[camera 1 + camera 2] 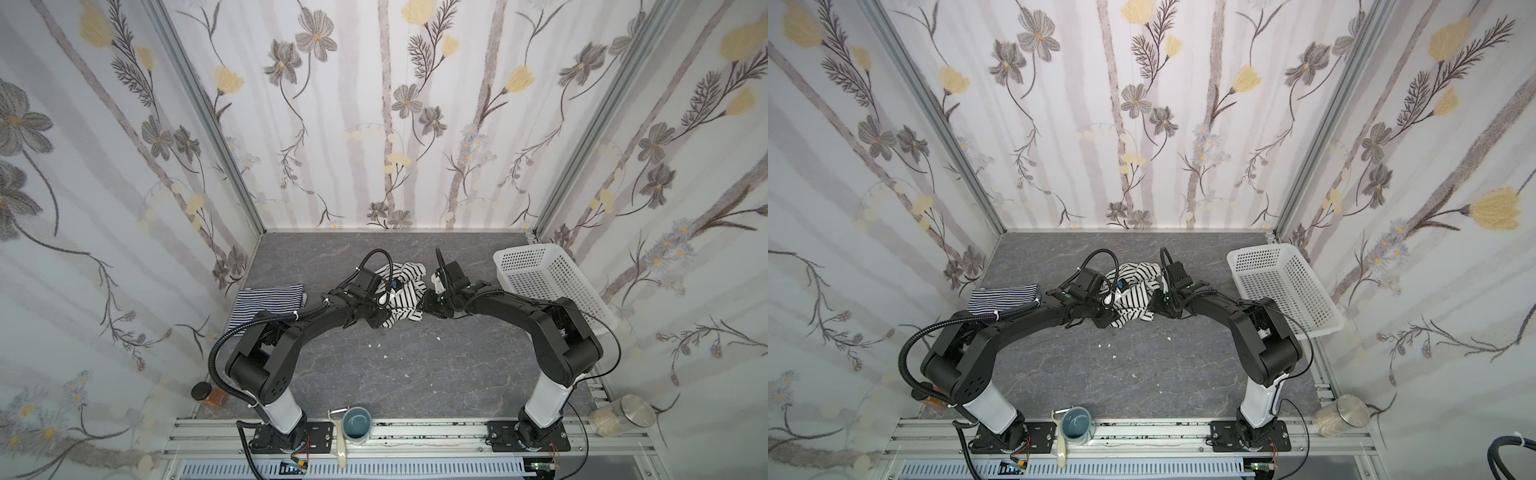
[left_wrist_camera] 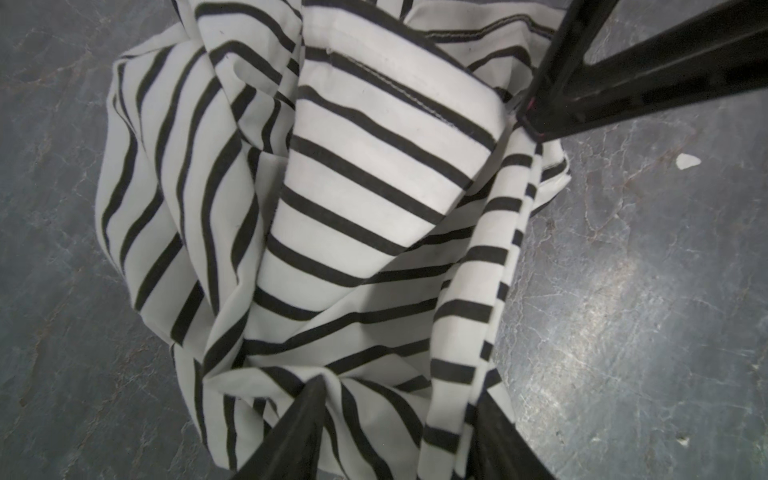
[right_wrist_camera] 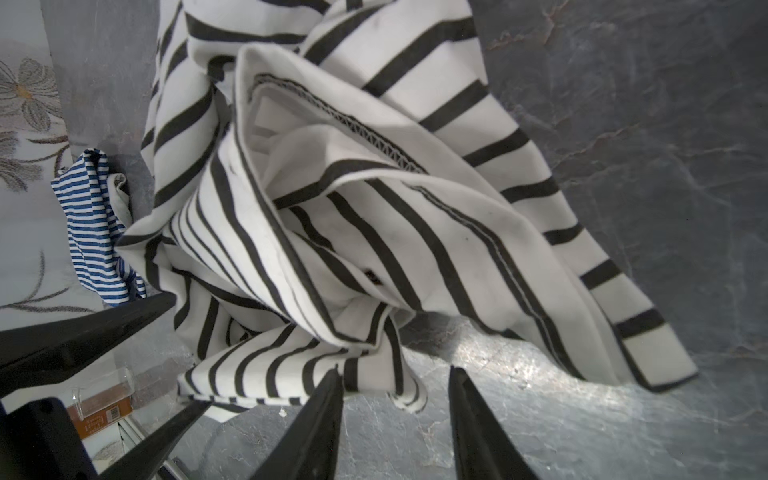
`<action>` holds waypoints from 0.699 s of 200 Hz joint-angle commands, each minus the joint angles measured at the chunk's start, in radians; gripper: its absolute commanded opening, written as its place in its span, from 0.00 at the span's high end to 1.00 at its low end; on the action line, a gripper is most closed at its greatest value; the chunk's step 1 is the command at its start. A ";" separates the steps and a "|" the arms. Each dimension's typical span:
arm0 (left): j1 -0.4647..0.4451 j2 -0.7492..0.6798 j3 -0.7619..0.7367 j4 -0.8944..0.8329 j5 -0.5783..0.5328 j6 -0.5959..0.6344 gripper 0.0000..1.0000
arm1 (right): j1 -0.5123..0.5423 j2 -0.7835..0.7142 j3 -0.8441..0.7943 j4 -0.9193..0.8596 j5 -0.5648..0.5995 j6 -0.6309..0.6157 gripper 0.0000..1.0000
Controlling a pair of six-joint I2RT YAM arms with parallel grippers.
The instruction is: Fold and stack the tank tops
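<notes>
The white tank top with wide black stripes (image 1: 405,286) (image 1: 1136,291) lies crumpled mid-table between both arms. My left gripper (image 2: 403,415) (image 1: 388,307) is low on its left side, jaws apart, with bunched cloth (image 2: 353,187) lying between the fingers. My right gripper (image 3: 395,390) (image 1: 426,305) is open at the heap's right edge; a hem corner (image 3: 374,208) reaches its fingertips and bare table shows between them. The navy-and-white striped tank top (image 1: 270,301) (image 1: 1003,299) (image 3: 93,228) lies folded flat by the left wall.
A white perforated basket (image 1: 552,282) (image 1: 1287,282) stands at the right wall. Along the front edge are an amber jar (image 1: 205,395), a blue mug (image 1: 358,424), a peeler (image 1: 340,440) and a glass jar (image 1: 623,415). Small white crumbs dot the grey table (image 1: 415,365).
</notes>
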 commanded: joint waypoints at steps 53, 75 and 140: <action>0.076 -0.165 -0.024 0.004 -0.021 0.032 0.93 | 0.034 -0.134 -0.031 0.067 -0.150 -0.019 0.90; 0.142 -0.233 -0.033 -0.004 -0.002 0.034 0.94 | 0.055 -0.173 -0.031 0.074 -0.190 -0.047 0.89; 0.322 -0.301 -0.114 -0.016 0.031 0.081 0.88 | 0.056 -0.075 -0.023 0.077 -0.096 -0.009 0.58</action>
